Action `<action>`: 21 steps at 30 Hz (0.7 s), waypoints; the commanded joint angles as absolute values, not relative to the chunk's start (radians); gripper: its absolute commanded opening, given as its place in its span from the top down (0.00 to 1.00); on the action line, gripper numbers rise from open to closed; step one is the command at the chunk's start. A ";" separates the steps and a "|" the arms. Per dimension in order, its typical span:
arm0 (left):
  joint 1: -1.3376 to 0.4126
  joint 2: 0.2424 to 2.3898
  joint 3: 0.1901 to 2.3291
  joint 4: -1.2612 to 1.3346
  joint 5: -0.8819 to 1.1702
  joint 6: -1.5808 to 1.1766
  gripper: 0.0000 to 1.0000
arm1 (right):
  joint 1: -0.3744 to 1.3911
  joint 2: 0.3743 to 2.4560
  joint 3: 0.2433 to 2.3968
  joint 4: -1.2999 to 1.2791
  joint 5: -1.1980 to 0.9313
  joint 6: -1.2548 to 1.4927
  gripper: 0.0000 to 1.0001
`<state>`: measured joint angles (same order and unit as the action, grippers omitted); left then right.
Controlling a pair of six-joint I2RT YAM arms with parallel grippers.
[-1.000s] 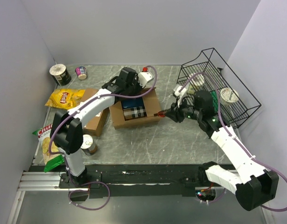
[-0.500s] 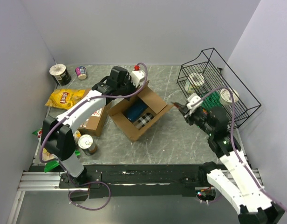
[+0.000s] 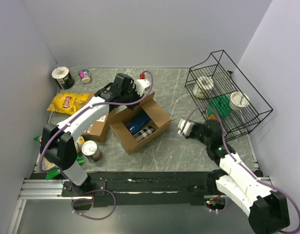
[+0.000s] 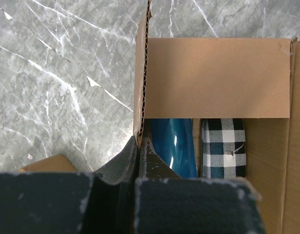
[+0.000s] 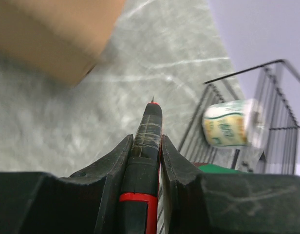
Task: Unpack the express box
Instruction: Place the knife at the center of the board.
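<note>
The open express box [image 3: 162, 121] sits mid-worktop [image 3: 179, 92]. The left fingers [image 4: 116, 168] pinch its flap [image 3: 133, 105] at 11 o'clock. At the box's 3 o'clock, the right fingers [image 5: 111, 163] grip a black cutter [image 5: 147, 129].

Closed in on three sides by plain, matte, pale lilac-white panels: a smooth back wall [image 3: 150, 29], a smooth left wall [image 3: 16, 83] and a smooth right wall [image 3: 282, 63], all washed in soft, even light. Underneath, a flat grey worktop of marbled stone pattern [image 3: 177, 90], crossed by thin white veins and carrying faint glints of light, with a black wire rack [image 3: 247, 81] standing on it in the back right corner, just beside the right wall. Along the near edge, a black strip [image 3: 155, 184] and a ribbed silver aluminium rail [image 3: 43, 187], then a dull grey flat surface [image 3: 155, 219] nearer the camera.
</note>
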<state>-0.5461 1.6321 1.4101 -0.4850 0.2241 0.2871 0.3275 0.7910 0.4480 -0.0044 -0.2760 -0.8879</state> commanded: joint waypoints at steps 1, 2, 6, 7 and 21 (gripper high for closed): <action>-0.541 1.569 1.408 -0.460 0.265 0.298 0.99 | 0.337 0.767 0.290 0.118 -0.354 -1.152 0.56; -0.541 1.571 1.408 -0.460 0.270 0.296 0.99 | 0.339 0.769 0.293 0.101 -0.373 -1.158 0.48; -0.541 1.581 1.411 -0.459 0.276 0.293 0.99 | 0.328 0.788 0.455 -0.128 -0.440 -1.098 0.13; -0.541 1.582 1.416 -0.462 0.278 0.296 0.99 | 0.324 0.793 0.576 -0.253 -0.481 -1.086 0.13; -0.541 1.586 1.411 -0.440 0.293 0.258 0.99 | 0.327 1.094 1.106 -0.241 -0.801 -0.737 0.22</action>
